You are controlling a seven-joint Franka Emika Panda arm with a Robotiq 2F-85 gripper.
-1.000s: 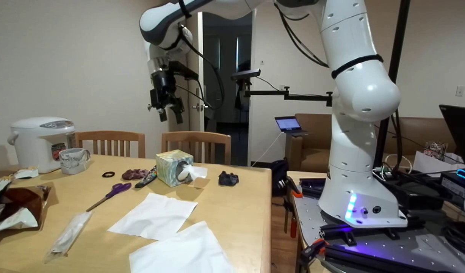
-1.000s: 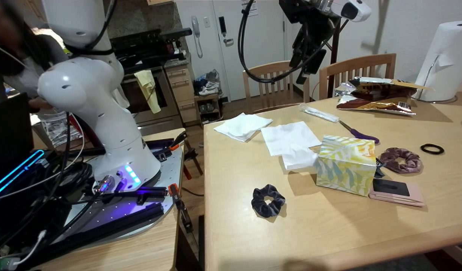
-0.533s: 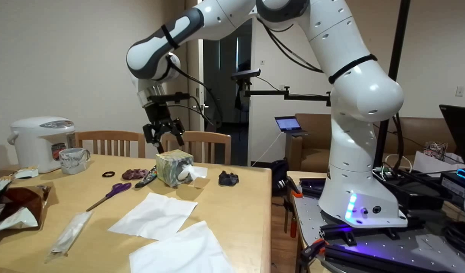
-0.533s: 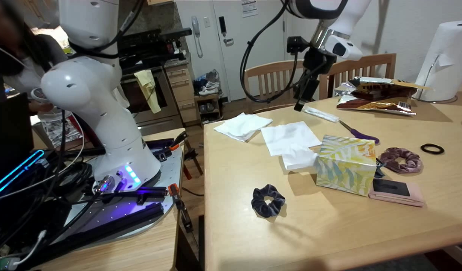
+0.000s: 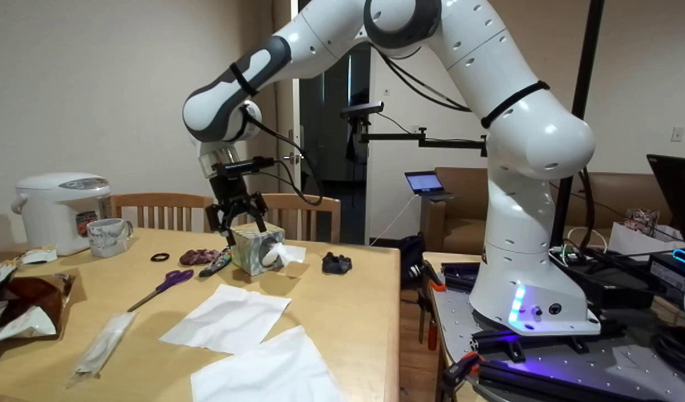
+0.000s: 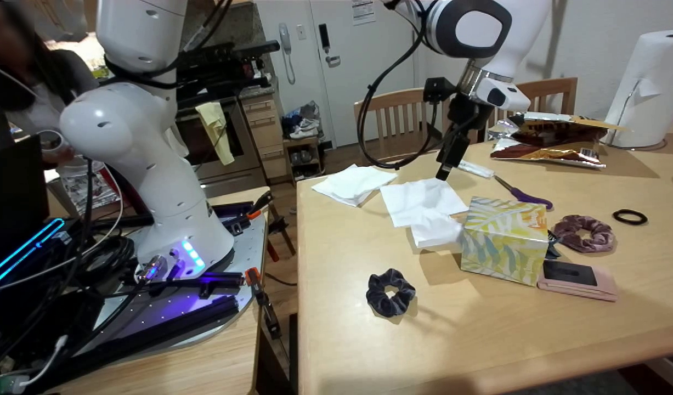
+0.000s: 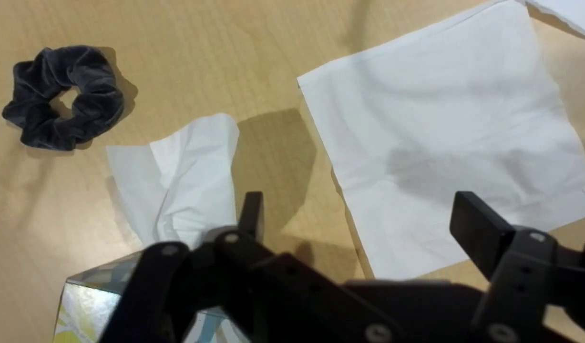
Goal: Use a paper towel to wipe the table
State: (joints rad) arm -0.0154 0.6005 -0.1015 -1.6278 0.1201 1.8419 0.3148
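Paper towel [image 7: 445, 124] on the table [image 5: 348, 301]; arm [image 5: 482, 67] arched, end effector [image 5: 246, 233] downward, jaws apart.

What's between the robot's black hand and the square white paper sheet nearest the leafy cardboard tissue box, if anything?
Nothing visible: the wrist view shows the paper sheet below the open hand. The tissue box stands to one side, not between them.

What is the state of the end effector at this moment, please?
End effector: open, holding nothing.
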